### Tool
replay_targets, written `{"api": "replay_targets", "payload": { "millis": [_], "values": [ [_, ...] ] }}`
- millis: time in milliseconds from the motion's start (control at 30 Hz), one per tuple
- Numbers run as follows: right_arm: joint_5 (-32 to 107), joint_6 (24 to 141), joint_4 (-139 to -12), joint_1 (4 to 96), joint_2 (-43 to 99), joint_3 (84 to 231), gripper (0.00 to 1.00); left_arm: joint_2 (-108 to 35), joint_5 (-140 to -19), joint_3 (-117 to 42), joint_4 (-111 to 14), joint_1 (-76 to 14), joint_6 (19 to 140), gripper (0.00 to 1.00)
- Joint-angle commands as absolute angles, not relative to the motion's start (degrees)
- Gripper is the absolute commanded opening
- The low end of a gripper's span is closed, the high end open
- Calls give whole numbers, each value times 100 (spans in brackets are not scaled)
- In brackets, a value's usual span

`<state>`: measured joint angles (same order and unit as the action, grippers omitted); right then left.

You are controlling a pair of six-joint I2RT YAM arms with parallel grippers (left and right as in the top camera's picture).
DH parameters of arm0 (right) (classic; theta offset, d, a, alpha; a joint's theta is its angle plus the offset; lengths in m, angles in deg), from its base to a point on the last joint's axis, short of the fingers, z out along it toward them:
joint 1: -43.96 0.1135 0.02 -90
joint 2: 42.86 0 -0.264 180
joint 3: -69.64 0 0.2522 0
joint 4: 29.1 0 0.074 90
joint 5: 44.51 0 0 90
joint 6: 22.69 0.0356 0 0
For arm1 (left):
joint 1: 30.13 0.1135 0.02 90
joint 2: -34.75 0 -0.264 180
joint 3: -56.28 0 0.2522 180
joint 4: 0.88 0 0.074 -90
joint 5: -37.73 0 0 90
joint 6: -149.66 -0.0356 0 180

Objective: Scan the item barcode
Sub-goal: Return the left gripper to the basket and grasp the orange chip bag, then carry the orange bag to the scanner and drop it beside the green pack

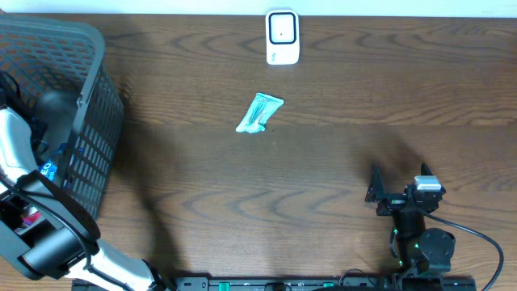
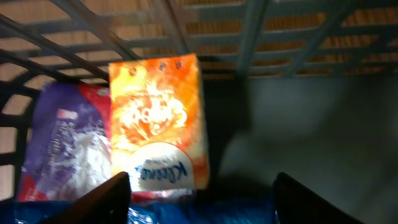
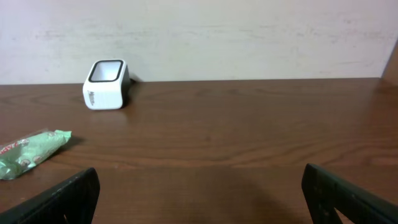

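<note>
My left arm (image 1: 14,144) reaches down into the grey basket (image 1: 101,121). In the left wrist view my left gripper (image 2: 202,190) stands open, its dark fingers (image 2: 109,199) wide apart over a blue packet (image 2: 205,211). Just beyond it an orange Kleenex pack (image 2: 158,121) leans by a purple and white packet (image 2: 65,140). The white barcode scanner (image 1: 282,36) (image 3: 106,84) stands at the table's far edge. A green packet (image 1: 259,112) (image 3: 28,152) lies on the table in front of the scanner. My right gripper (image 1: 400,184) (image 3: 202,186) rests open near the front right, with nothing between its fingers.
The basket's lattice walls (image 2: 249,37) close in around my left gripper on the far side. A pale wall (image 3: 249,37) runs behind the table's back edge. The brown wooden table (image 1: 266,194) stretches between the basket and my right arm.
</note>
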<state>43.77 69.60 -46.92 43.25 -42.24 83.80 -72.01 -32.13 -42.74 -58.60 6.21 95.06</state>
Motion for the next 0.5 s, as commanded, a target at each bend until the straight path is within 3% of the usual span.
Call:
{"api": "replay_targets", "payload": {
  "millis": [0, 133, 233, 333, 433, 467],
  "values": [
    [4366, 6894, -4714, 4255, -4255, 8371, 99, -7334, -2579, -4230, -5867, 653, 9530, 70],
    [4366, 6894, -4714, 4255, -4255, 8371, 99, -7581, -2518, -4175, -5867, 684, 9457, 69],
    [4366, 6894, -4714, 4255, -4255, 8371, 99, -7712, -2527, -4175, -5869, 682, 9289, 57],
    [4366, 6894, -4714, 4255, -4255, 8371, 99, -7736, -2544, -4175, -5869, 682, 9228, 39],
    [4366, 6894, -4714, 4255, -4255, 8371, 99, -7680, -2549, -4177, -5897, 682, 9228, 8],
    [4366, 6894, -4714, 4255, -4255, 8371, 99, -7631, -2601, -4177, -5919, 682, 9230, 7]
  ]
}}
